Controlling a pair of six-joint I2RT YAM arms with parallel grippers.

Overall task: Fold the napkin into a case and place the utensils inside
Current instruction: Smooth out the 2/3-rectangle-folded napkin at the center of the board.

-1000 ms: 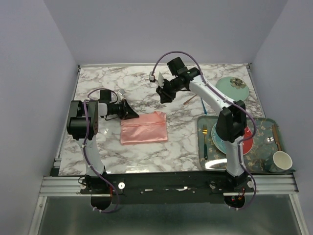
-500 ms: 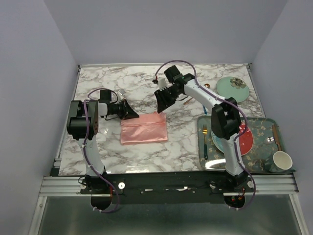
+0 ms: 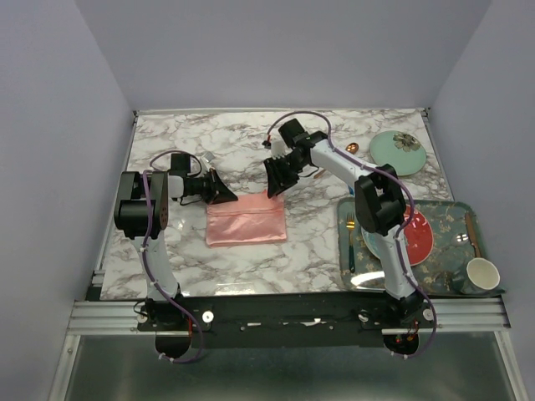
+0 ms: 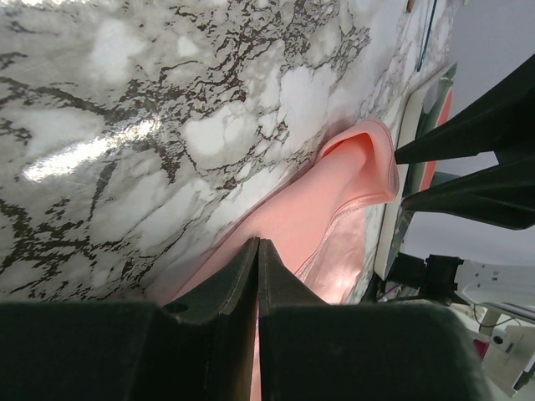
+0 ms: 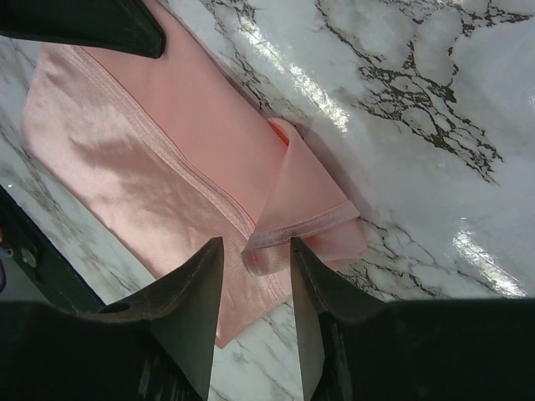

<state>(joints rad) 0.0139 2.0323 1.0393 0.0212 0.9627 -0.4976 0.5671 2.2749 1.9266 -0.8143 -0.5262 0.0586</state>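
We hold the corner of the folded napkin [image 3: 247,224] pinched in the left end effector [image 4: 257,244], anchoring it on the desk [image 3: 192,138]. The right end effector [image 5: 255,246], half-open, straddles the raised flap [image 5: 305,196], apparently to open it up.

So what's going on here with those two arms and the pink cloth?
Two robot arms are folding a pink napkin on the marble table. The left claw is closed at the cloth's far left corner and seems to pinch it. The right claw hangs open over the far right corner, a finger on each side of a raised flap, not gripping it. The napkin is already a folded rectangle. A copper spoon lies off to the right, not yet tucked in.
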